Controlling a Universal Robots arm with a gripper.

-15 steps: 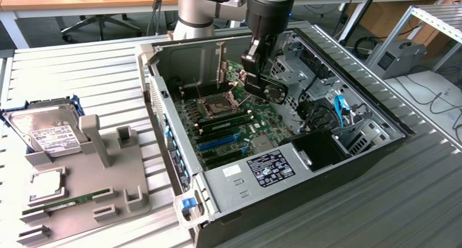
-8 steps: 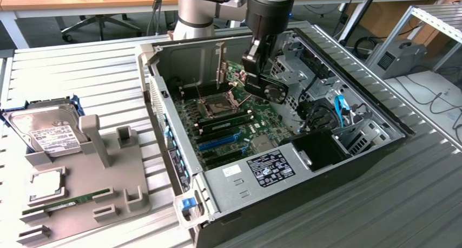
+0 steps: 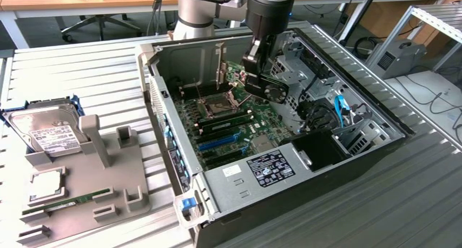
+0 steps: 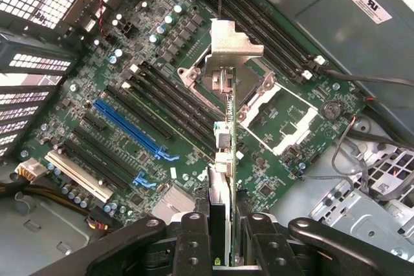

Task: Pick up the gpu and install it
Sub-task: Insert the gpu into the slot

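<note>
One black two-fingered tool [image 4: 226, 234] on the grey arm is gripping the gpu [image 3: 274, 89], a small flat green circuit card with a black round fan and a silver metal end bracket. Its fingers [image 4: 193, 237] are pressing closed against the card's two faces, so the wrist view is showing the card edge-on. The gpu is hanging inside the open black and silver computer case [image 3: 364, 156], over the green motherboard [image 4: 162, 63] and near the silver processor socket [image 3: 218, 103]; whether it is touching the board I cannot tell. The long blue expansion slot [image 4: 126, 126] is sitting near the card, not touching it. On the ribbed metal worktop [image 3: 72, 64], at the exterior view's left, a grey plastic fixture [image 3: 79, 221] is holding a silver hard drive with a white label [image 3: 49, 135] and a narrow green memory stick [image 3: 68, 200], well apart from the case.
</note>
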